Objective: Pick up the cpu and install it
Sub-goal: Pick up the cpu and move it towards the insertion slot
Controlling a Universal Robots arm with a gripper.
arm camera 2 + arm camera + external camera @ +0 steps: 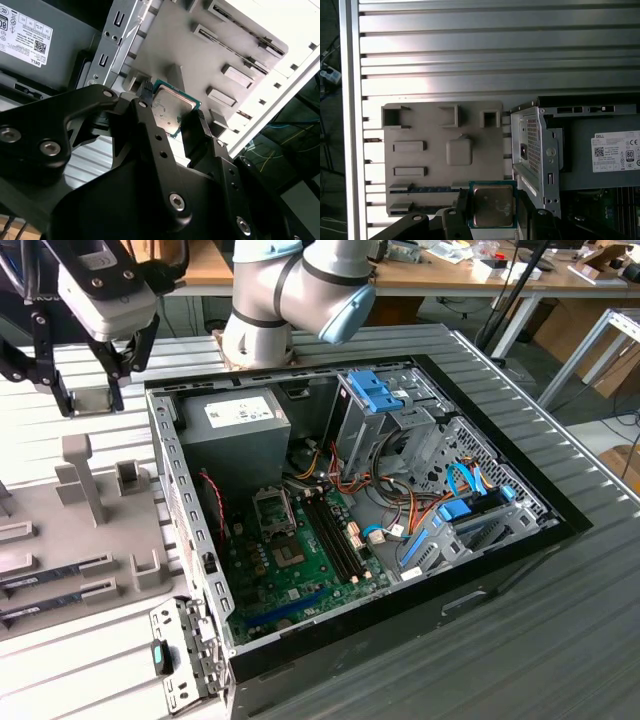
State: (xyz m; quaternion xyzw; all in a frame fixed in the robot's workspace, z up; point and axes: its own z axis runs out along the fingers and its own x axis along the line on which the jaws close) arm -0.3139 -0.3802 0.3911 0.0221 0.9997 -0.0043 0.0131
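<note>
My gripper (95, 390) hangs in the air at the exterior view's upper left, over the grey parts tray (70, 530) and just outside the open computer case (190, 530). It is shut on the cpu (97, 400), a small flat square chip. In both wrist views the cpu (172, 107) (492, 205) shows its pale silvery top and green rim, pinched at two opposite edges by the black fingers (145, 95) of the gripper (171, 107) (492, 207). The empty square socket (272, 508) lies on the green motherboard (300, 560) inside the case.
The grey power supply box (235, 425) (610, 155) fills the case corner nearest the gripper. Memory sticks (50, 580) lie in the tray's slots, and upright posts (80, 475) stand on it. Drive cages and cables (430, 470) crowd the case's far side. The ribbed metal table (470, 50) surrounds everything.
</note>
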